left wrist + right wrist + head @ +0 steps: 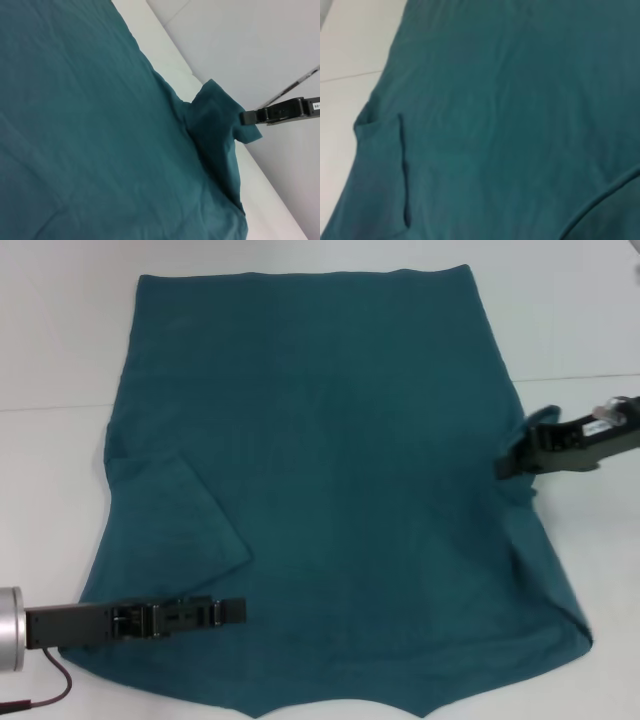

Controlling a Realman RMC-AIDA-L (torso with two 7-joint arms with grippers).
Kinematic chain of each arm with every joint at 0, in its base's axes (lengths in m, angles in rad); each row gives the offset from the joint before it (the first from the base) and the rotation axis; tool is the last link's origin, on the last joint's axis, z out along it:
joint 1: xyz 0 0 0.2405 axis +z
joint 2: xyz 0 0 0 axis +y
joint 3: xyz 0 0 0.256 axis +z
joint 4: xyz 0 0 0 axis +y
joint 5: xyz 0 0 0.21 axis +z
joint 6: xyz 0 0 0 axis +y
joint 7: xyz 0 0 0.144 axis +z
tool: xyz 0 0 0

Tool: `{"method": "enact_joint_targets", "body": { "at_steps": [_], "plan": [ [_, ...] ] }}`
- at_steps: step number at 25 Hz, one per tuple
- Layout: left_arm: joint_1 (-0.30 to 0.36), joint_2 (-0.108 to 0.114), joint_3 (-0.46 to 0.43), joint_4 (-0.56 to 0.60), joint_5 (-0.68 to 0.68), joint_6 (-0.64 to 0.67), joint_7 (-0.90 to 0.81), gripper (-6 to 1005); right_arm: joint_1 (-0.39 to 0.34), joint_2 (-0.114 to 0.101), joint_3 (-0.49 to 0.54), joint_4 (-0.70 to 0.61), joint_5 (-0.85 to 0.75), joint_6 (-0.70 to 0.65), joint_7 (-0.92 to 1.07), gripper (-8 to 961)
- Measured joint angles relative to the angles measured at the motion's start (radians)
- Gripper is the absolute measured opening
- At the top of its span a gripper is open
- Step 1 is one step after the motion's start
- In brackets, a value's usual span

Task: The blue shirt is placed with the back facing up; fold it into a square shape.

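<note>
The blue shirt lies spread flat, plain side up, on the white table. Its left sleeve is folded inward over the body. My left gripper hovers low over the shirt's near left part, beside that folded sleeve. My right gripper is shut on the edge of the right sleeve and holds it raised at the shirt's right side. The left wrist view shows this grip, with the right gripper on the sleeve's edge. The right wrist view shows the shirt and the folded left sleeve.
Bare white table surrounds the shirt on the left and right. The shirt's near edge reaches the bottom of the head view. A red cable hangs by my left arm.
</note>
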Motion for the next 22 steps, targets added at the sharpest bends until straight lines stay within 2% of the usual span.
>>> {"method": "enact_joint_targets", "body": {
  "at_steps": [6,11,18,22],
  "plan": [
    [-0.001,-0.001,-0.01,0.0,0.0,-0.02,-0.014,859,0.054,0.019,-0.027,0.087,-0.002,0.075,-0.002,19],
    [0.0,0.0,-0.012,0.0,0.0,-0.021,-0.021,859,0.065,0.03,-0.072,0.106,-0.002,0.1,-0.002,19],
    [0.0,0.0,-0.014,0.0,0.0,-0.021,-0.023,860,0.052,0.023,-0.054,0.107,0.014,0.098,-0.007,20],
    [0.0,0.001,-0.019,0.0,0.0,-0.025,-0.027,860,0.037,0.012,-0.046,0.108,0.069,0.081,-0.022,181]
  ]
}}
